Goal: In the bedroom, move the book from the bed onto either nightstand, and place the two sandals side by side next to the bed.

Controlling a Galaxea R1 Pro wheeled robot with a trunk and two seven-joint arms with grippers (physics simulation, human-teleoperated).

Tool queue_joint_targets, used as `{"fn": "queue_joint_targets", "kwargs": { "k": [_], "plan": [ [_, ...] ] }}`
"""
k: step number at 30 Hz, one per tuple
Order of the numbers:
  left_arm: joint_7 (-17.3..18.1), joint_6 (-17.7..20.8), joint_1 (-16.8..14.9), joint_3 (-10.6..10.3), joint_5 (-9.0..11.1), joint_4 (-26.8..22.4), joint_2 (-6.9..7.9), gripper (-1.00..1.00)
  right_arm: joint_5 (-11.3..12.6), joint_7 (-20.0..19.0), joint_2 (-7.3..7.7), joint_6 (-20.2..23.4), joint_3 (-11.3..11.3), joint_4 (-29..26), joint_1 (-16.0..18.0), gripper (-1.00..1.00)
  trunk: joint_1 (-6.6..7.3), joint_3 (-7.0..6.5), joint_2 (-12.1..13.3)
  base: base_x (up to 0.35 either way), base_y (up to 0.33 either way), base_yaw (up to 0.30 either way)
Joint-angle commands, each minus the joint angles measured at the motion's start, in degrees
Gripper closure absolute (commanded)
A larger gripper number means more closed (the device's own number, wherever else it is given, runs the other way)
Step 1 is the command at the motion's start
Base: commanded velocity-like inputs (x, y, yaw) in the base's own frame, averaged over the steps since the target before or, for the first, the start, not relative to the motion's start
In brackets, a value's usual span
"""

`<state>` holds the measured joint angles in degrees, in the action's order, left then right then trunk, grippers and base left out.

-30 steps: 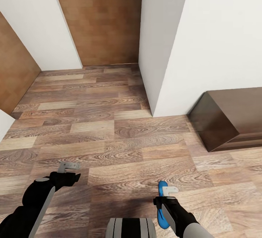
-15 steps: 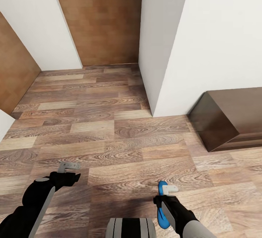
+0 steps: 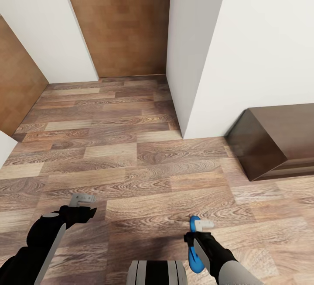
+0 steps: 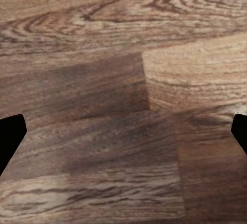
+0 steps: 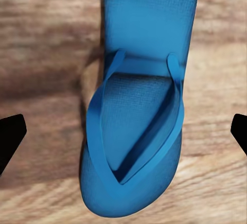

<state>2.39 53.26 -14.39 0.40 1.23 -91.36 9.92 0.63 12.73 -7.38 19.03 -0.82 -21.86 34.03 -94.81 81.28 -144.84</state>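
The right gripper (image 3: 201, 224) has moved slightly away from the robot, fingers now spread wide above the flat bright blue flip-flop sandal (image 5: 139, 105), apparently lying on the wood-plank floor (image 3: 144, 167), probably released. The left gripper (image 3: 83, 198) hangs open, empty.

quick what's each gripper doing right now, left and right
Left gripper: open, empty, over the wood floor.
Right gripper: open, above a blue sandal, not gripping it.
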Motion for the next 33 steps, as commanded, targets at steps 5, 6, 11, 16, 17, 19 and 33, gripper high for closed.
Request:
{"fn": "queue_joint_targets", "kwargs": {
  "k": [5, 6, 11, 16, 17, 19, 33],
  "plan": [
    [0.17, 0.27, -0.03, 0.04, 0.09, -0.05, 0.01, -1.00, 0.07, 0.22, 0.05, 0.40, -0.01, 0.01, 0.20, -1.00, -0.09, 0.93, -0.07, 0.000, 0.000, 0.000],
    [0.17, 0.27, -0.03, 0.04, 0.09, -0.05, 0.01, -1.00, 0.07, 0.21, 0.06, 0.40, 0.00, 0.02, 0.25, -1.00, -0.09, 0.93, -0.07, 0.000, 0.000, 0.000],
    [0.16, 0.27, -0.03, 0.04, 0.09, -0.05, 0.01, -1.00, 0.07, 0.24, 0.07, 0.44, 0.02, 0.10, 0.46, -1.00, -0.09, 0.93, -0.07, 0.000, 0.000, 0.000],
    [0.16, 0.27, -0.03, 0.04, 0.09, -0.05, 0.01, -1.00, 0.07, 0.24, 0.08, 0.47, 0.09, 0.14, 0.55, -1.00, -0.12, 1.15, -0.08, 0.000, 0.000, 0.000],
    [0.16, 0.27, -0.03, 0.04, 0.09, -0.05, 0.01, -1.00, 0.07, 0.25, 0.08, 0.47, 0.09, 0.14, 0.56, -1.00, -0.14, 1.37, -0.10, 0.000, 0.000, 0.000],
    [0.16, 0.27, -0.03, 0.04, 0.09, -0.05, 0.01, -1.00, 0.07, 0.26, 0.10, 0.47, 0.10, 0.14, 0.59, -1.00, -0.19, 1.82, -0.12, 0.000, 0.000, 0.000],
    [0.16, 0.27, -0.03, 0.04, 0.09, -0.05, 0.01, -1.00, 0.07, 0.27, 0.17, 0.48, 0.12, 0.23, 0.68, -1.00, -0.35, 3.15, -0.21, 0.000, 0.000, 0.000]
  ]
}}
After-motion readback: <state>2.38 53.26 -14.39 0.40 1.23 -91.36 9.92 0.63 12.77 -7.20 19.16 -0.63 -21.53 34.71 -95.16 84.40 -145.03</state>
